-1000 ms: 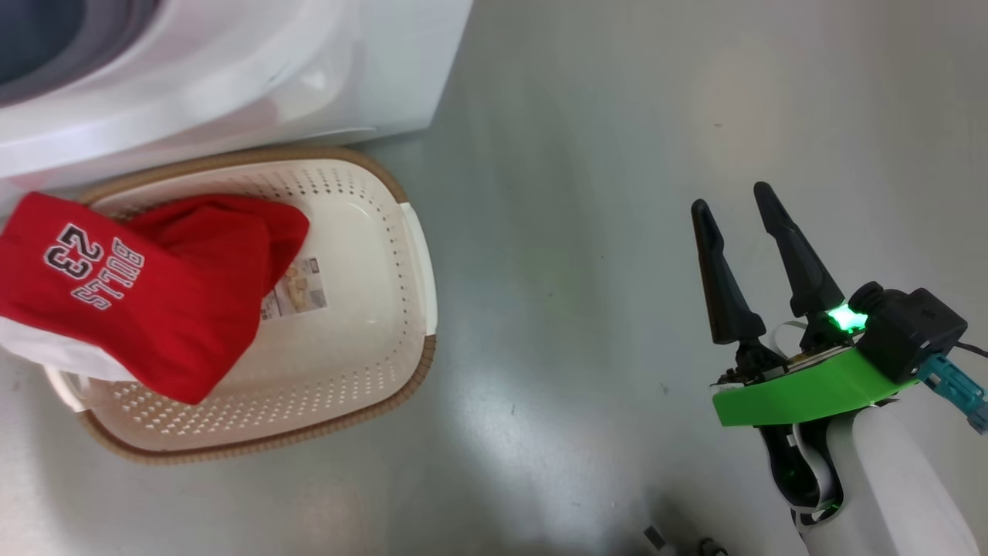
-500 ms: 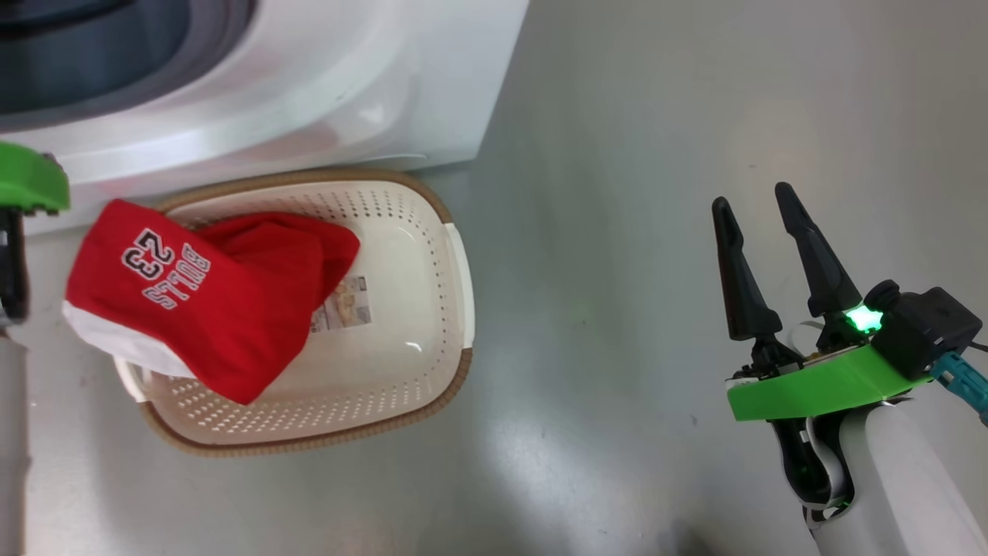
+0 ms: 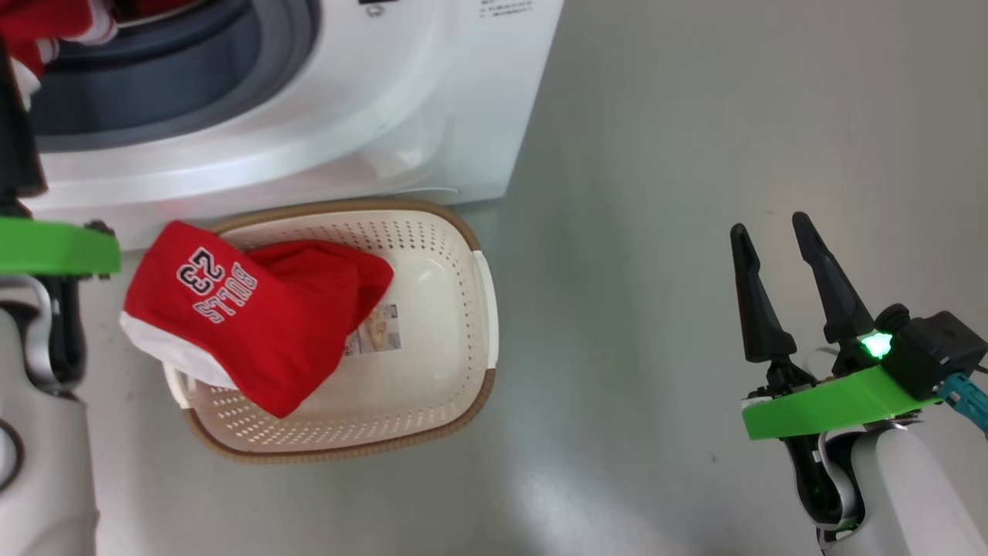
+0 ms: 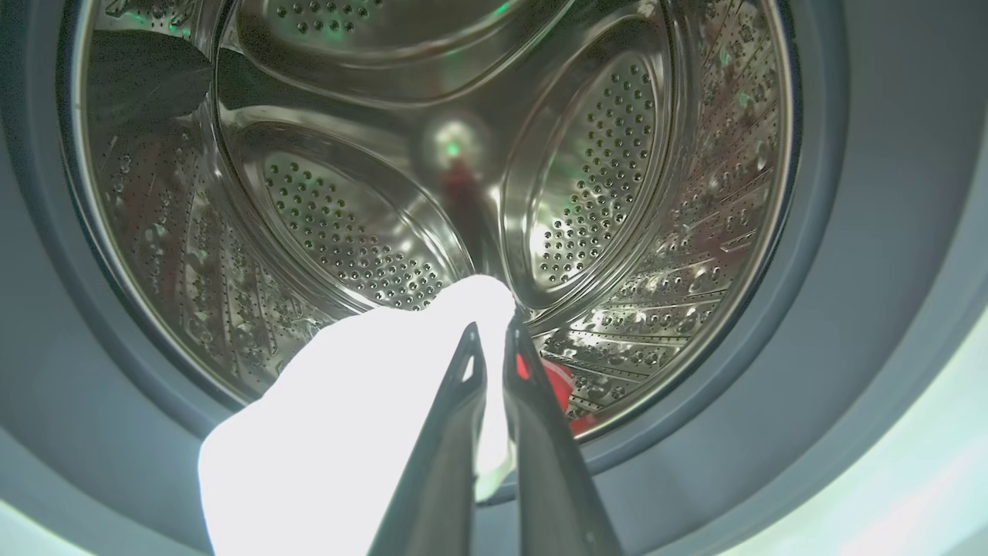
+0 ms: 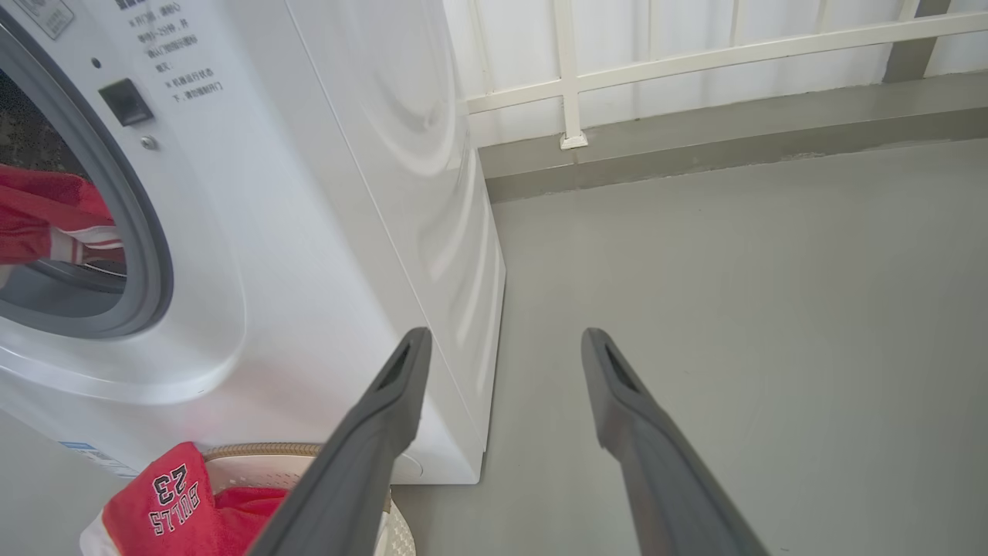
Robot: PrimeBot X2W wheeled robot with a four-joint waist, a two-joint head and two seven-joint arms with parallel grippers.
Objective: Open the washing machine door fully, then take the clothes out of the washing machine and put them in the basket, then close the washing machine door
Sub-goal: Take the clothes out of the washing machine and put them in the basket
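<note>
Our left fingers are pressed together, pinching a garment (glaring white in the left wrist view, red with white trim as the right wrist sees it) in the mouth of the washing machine. Our right fingers stand spread, well to the machine's right. Just in front of the machine sits the basket, a red jersey draped over its edge. Grey floor runs past the machine to a white railing.

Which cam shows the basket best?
Head view: the basket from above, nearly the whole brown rim and the smooth floor, with the red BULLS 23 jersey draped over its left edge. Right wrist view catches a sliver of rim at its bottom edge. Left wrist view faces into the drum.
</note>
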